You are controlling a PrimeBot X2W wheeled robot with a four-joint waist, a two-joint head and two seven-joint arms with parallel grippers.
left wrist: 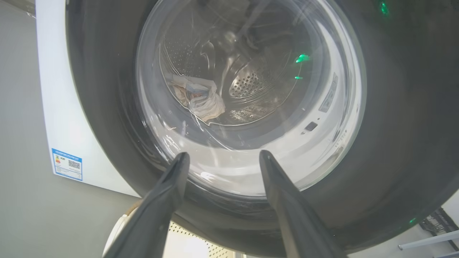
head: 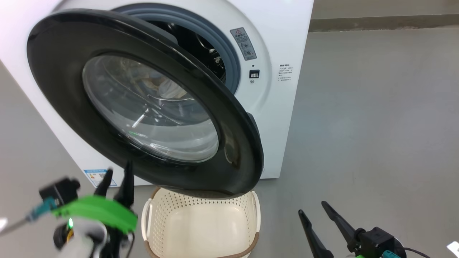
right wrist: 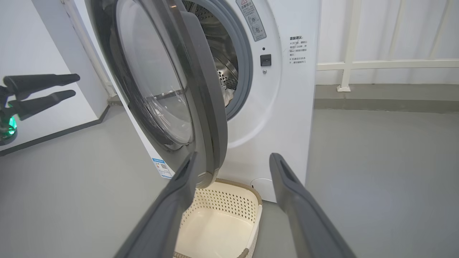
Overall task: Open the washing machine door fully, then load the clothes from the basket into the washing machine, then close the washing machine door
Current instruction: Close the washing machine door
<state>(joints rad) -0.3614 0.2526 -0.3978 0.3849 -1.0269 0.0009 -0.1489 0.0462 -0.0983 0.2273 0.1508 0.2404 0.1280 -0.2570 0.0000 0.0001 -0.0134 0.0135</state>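
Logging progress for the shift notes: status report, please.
Left gripper, right gripper open, empty. Clothes in drum; door half open. Empty basket under door's lower edge.

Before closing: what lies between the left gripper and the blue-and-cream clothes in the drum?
The round glossy black door's clear glass window: in the left wrist view, the clothes show through it beyond the left gripper.

Black door (head: 143, 107) hangs ajar above cream basket (head: 200, 204); clothes (left wrist: 200, 96) lie inside washing machine (head: 279, 118).

The glossy black round washing machine door (head: 150, 111) hides the far rim of the cream perforated plastic basket (head: 200, 229); the frame's bottom edge cuts off its near end. Lower left, the left gripper (head: 118, 169) is blurred.
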